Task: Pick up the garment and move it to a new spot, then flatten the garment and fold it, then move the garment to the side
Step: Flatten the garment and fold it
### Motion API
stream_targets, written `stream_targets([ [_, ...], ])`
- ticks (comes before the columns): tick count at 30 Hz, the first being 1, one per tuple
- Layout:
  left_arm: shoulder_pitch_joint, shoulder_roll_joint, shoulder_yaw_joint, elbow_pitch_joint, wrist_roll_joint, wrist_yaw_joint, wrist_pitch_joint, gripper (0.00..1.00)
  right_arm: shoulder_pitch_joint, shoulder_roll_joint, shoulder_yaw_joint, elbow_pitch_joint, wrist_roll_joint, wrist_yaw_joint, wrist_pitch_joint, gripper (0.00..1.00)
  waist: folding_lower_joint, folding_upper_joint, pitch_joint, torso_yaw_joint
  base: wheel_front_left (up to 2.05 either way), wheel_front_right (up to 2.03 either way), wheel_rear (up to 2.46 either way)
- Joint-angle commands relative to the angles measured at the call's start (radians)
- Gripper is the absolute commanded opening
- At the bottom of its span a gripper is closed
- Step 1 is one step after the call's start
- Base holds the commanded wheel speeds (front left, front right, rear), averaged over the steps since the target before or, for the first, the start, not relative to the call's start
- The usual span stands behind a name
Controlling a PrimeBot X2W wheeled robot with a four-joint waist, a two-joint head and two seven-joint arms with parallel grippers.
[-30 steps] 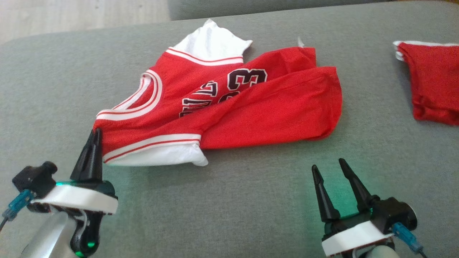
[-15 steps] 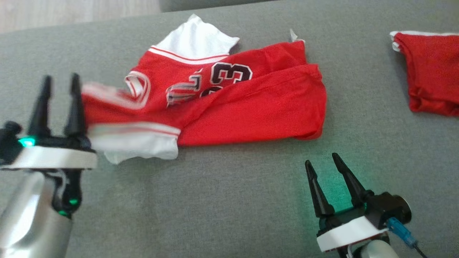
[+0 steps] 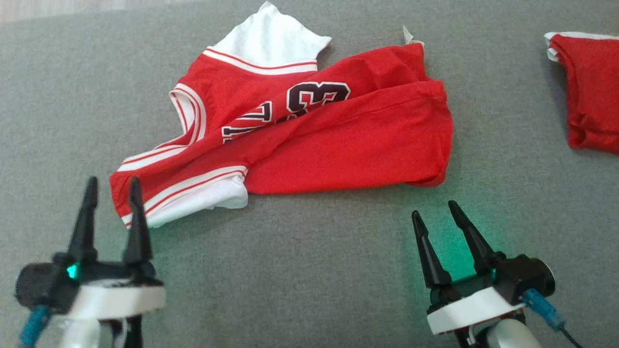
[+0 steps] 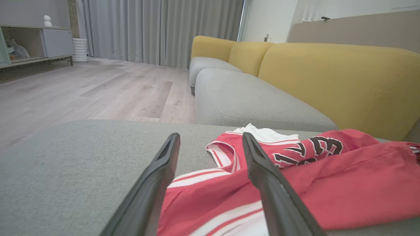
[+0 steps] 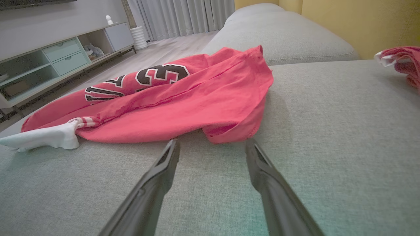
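Garment (image 3: 338, 145) crumpled on grey cushion (image 3: 309, 270); left gripper (image 3: 112, 181) spread at its corner; right gripper (image 3: 434, 208) spread, empty.

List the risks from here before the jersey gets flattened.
1. The jersey lies doubled over, a red panel covering part of its number; the open left gripper at its striped corner may pinch one layer only and twist it.
2. The open right gripper sits apart from the hem; a one-sided pull might bunch the cloth.
3. A second red garment lies to the right; dragging that way could overlap it.
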Motion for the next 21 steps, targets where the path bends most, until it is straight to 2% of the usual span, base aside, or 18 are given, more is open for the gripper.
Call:
stream_targets([
  [1, 0.000, 0.007, 0.028, -0.054, 0.032, 0.002, -0.005, 1.00, -0.028, -0.005, 0.028, -0.029, 0.006, 0.007, -0.004, 1.00, -0.0001, 0.0000, -0.001, 0.002, 0.00, 0.00, 0.00],
  [5, 0.075, 0.001, -0.029, -0.062, 0.089, 0.002, -0.005, 1.00, -0.028, -0.005, 0.033, -0.025, 0.010, 0.007, -0.004, 1.00, -0.0001, 0.0000, -0.007, 0.001, 0.00, 0.00, 0.00],
  [12, 0.111, 0.044, -0.098, 0.042, 0.161, 0.002, -0.005, 1.00, -0.030, -0.005, 0.037, -0.023, 0.012, 0.007, -0.004, 1.00, -0.0001, 0.0000, -0.010, -0.009, 0.00, 0.00, 0.00],
  [21, 0.007, 0.056, -0.063, 0.257, 0.162, 0.002, -0.005, 1.00, -0.037, -0.005, 0.036, -0.029, 0.007, 0.007, -0.004, 1.00, -0.0001, 0.0000, 0.016, -0.013, 0.00, 0.00, 0.00],
])
